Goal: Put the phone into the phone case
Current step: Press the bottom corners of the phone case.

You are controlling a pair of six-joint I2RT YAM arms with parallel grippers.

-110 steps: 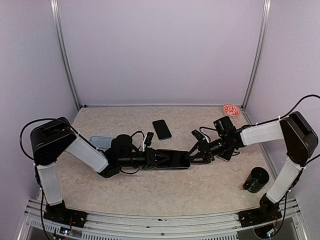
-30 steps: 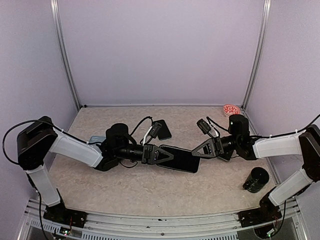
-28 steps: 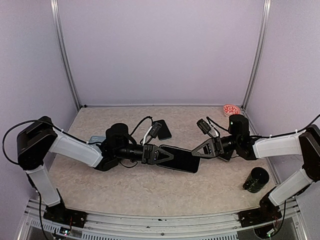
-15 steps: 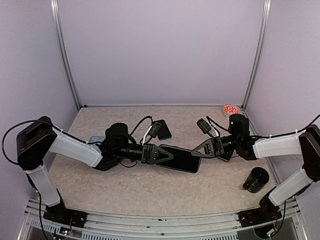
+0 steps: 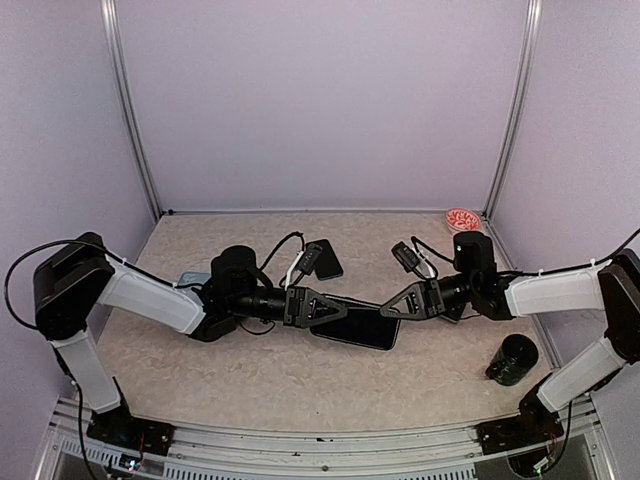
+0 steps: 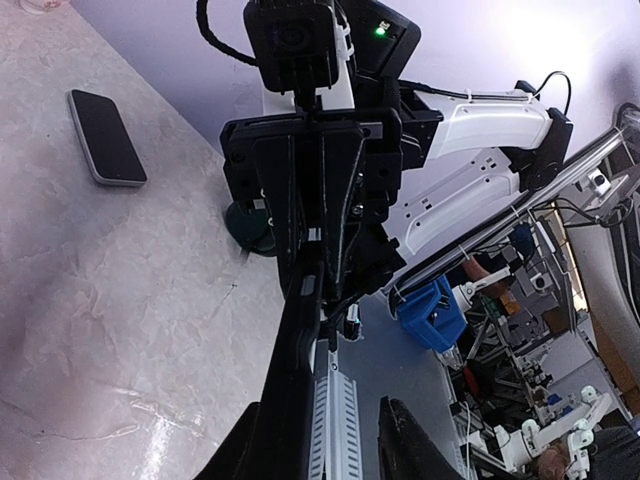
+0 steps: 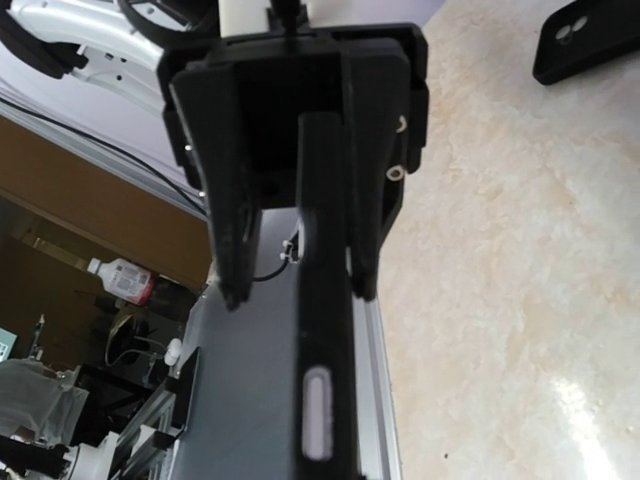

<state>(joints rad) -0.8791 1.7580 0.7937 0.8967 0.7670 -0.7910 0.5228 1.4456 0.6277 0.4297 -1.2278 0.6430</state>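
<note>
phone (image 5: 355,325) aloft; phone case (image 7: 590,40) on it

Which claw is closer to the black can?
Right. The right gripper sits left of the black can; the left gripper is farther left, past it.

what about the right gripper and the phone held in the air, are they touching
Touching. The left wrist view shows the right gripper closed on the far end of the phone, a finger against each face.
</note>
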